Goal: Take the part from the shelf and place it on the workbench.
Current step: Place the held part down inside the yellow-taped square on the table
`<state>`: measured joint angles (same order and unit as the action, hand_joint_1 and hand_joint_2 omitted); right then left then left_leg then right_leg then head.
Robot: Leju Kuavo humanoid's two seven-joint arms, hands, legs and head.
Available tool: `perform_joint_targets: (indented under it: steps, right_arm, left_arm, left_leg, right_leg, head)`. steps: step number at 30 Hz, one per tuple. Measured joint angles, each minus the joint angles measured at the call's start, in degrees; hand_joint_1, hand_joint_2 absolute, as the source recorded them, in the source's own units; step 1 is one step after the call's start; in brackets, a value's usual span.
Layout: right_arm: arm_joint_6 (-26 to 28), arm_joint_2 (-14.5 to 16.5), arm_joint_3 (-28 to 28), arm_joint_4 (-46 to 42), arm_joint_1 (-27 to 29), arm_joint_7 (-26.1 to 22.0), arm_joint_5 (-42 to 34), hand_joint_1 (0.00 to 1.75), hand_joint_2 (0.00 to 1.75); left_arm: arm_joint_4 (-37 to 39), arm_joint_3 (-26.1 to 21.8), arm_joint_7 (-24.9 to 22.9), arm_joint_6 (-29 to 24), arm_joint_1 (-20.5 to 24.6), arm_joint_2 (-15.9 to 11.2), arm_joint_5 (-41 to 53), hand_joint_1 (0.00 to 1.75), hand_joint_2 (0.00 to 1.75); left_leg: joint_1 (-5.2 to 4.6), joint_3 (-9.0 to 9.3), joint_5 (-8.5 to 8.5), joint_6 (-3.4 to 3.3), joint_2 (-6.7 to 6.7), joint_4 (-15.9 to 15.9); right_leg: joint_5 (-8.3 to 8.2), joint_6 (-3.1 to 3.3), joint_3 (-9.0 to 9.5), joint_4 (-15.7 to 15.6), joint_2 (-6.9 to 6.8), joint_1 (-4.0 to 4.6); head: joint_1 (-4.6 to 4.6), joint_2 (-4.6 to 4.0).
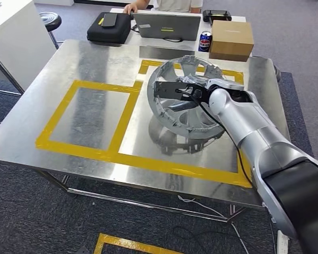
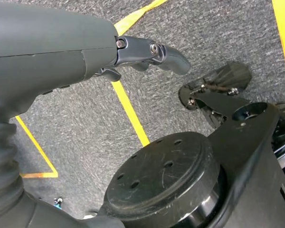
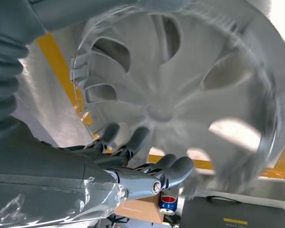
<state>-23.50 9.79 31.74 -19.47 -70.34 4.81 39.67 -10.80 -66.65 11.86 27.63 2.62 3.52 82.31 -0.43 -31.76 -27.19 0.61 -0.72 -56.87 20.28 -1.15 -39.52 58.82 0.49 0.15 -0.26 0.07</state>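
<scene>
We have the part — a grey spoked wheel cover — over the workbench, inside the larger yellow-taped box. It sits tilted: the edge away from our right hand looks down on or very near the steel, while the edge at the hand rides higher, with its reflection showing in the metal beneath. Whether the low edge truly touches, we cannot tell.

The right hand reaches in across the face of the part. In the right wrist view its fingers curl in against the spokes near the hub, so we judge the hand grips the part rather than merely resting on it. The disc lies directly ahead of that hand and around it; being round, it has no long axis to speak of, only its tilt.

Our left hand hangs by the robot's side over grey carpet, fingers curled in a little and holding nothing — well away from the part. The right hand is the one in play.

What the coming move turns on, in our judgement, is that tilt: the raised edge must come down level before the fingers let go.
</scene>
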Motion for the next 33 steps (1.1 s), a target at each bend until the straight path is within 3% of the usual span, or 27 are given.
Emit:
perform_joint_targets:
  steps: [3,19,28,33]
  right_arm:
    - [0.0,0.0,0.1,0.0,0.0,0.0,0.0,0.0,0.0]
    - [1.7,0.0,1.5,0.1,-0.3,-0.1,-0.3,0.0,0.0]
    - [17.7,-0.8,1.7,-1.9,1.4,-4.2,-1.2,0.0,0.0]
    - [23.7,-4.5,1.6,-6.6,3.0,-6.5,-1.1,0.0,0.0]
  left_arm:
    - [0.0,0.0,0.0,0.0,0.0,0.0,0.0,0.0,0.0]
    - [0.0,0.0,-1.0,-0.4,0.0,-0.1,-1.1,0.0,0.0]
    - [0.0,0.0,3.6,-5.2,-0.1,-0.2,-1.5,0.0,0.0]
    - [0.0,0.0,8.2,-10.9,-0.5,-0.8,-1.9,0.0,0.0]
  left_leg:
    - [0.0,0.0,0.0,0.0,0.0,0.0]
    - [0.0,0.0,0.0,0.0,0.01,0.0]
    - [0.0,0.02,0.0,0.0,0.02,0.0]
    - [0.0,0.01,0.0,0.0,0.01,0.0]
  right_leg:
    - [0.0,0.0,0.0,0.0,0.0,0.0]
    - [0.0,0.0,0.0,0.0,0.0,0.0]
    - [0.0,0.0,0.0,0.0,0.01,0.03]
    - [0.0,0.0,0.01,0.0,-0.01,0.05]
  head:
    - [0.01,0.0]
    - [0.01,0.0]
    - [0.0,0.0]
    - [0.01,0.0]
